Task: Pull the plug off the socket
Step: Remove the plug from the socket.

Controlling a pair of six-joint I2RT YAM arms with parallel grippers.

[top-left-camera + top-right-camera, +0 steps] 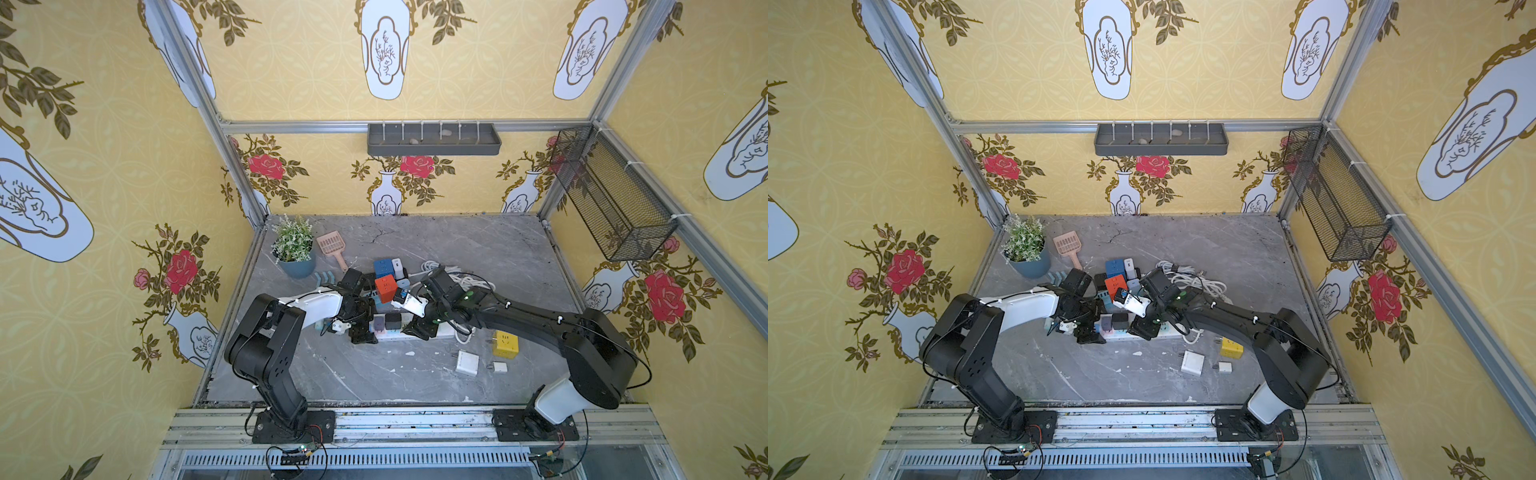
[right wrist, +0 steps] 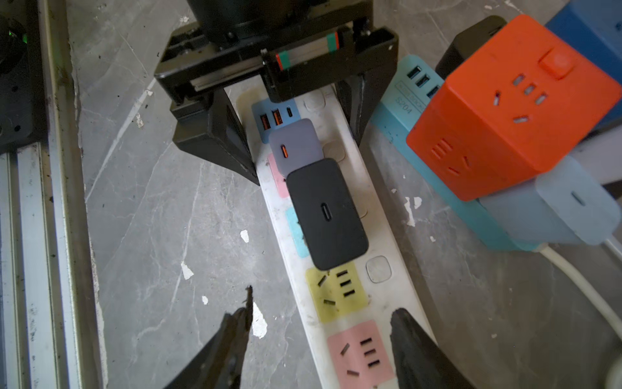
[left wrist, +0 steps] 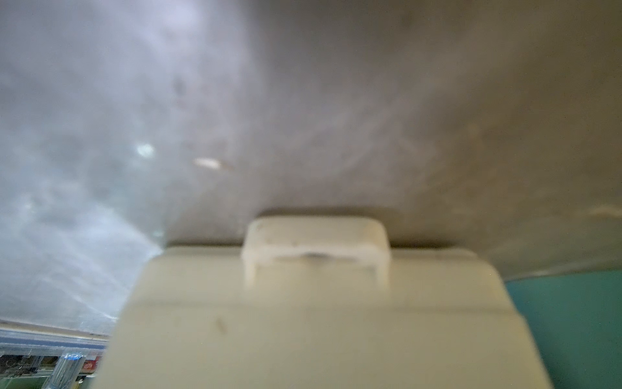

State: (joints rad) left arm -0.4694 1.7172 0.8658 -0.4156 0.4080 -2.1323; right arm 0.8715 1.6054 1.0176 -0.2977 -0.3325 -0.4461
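In both top views a grey marbled worktop (image 1: pixel 490 257) is seen, with a white strip (image 1: pixel 395 337) lying between the two arms. A black plug (image 1: pixel 393 320) and a grey plug (image 1: pixel 379 323) are seated in it side by side. The left tool (image 1: pixel 368 329) is set at the strip's end and the right tool (image 1: pixel 417 330) farther along. Their jaws are masked by the wrists there.

In the left wrist view everything is blurred. A cream block (image 3: pixel 303 320) topped by a white bridge-shaped clip (image 3: pixel 316 246) is made out, but the fingers cannot be.

In the right wrist view the black plug (image 2: pixel 328 214), a matte rounded slab with an oval port, is shown seated in the strip (image 2: pixel 380 232), touching the grey plug (image 2: pixel 296 146). The left tool's (image 2: pixel 303 156) jaws are pressed against both long edges of the strip. The right tool's (image 2: pixel 323 303) jaws are held apart on either side of the strip, with nothing gripped. "S204" is read on a teal strip (image 2: pixel 400 104), partly covered by a glossy orange cube (image 2: pixel 505 111). The line above it is too small to read.
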